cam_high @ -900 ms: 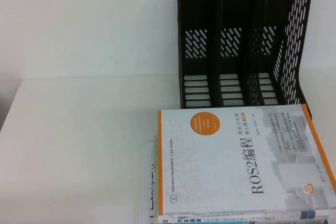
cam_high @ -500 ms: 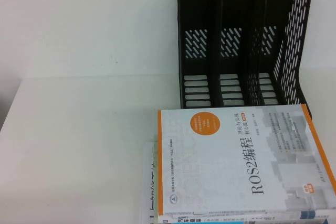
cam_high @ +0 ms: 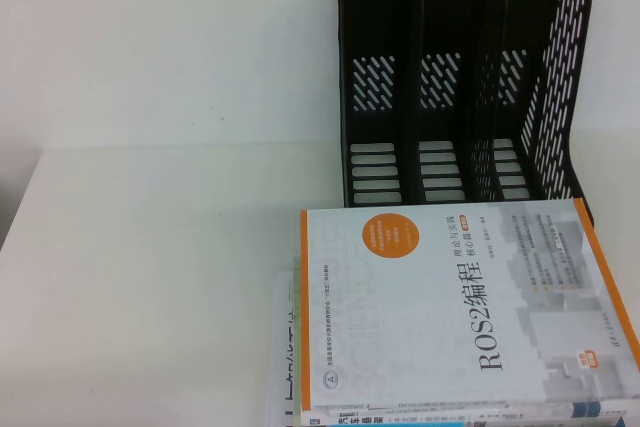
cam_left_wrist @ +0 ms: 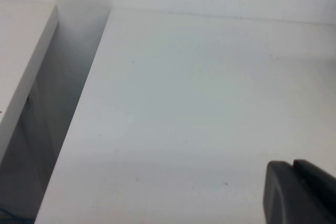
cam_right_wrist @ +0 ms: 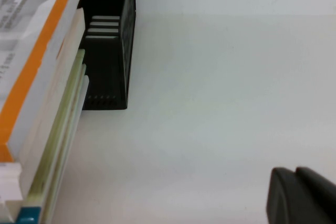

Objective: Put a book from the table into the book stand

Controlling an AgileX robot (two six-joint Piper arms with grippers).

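Note:
A white book with an orange edge and "ROS2" on its cover [cam_high: 465,307] lies on top of a stack of books at the table's front right. It shows in the right wrist view [cam_right_wrist: 31,61] too. The black perforated book stand [cam_high: 460,77] with three slots stands right behind it; its corner shows in the right wrist view [cam_right_wrist: 110,51]. Neither gripper shows in the high view. My left gripper [cam_left_wrist: 299,192] is shut and empty over bare table. My right gripper [cam_right_wrist: 302,195] is shut and empty over bare table, to the side of the book stack.
More books lie under the top one, one sticking out to the left [cam_high: 285,347]. The white table [cam_high: 150,247] stretches to the left of the stack. In the left wrist view the table edge [cam_left_wrist: 79,103] drops to a gap beside another white surface.

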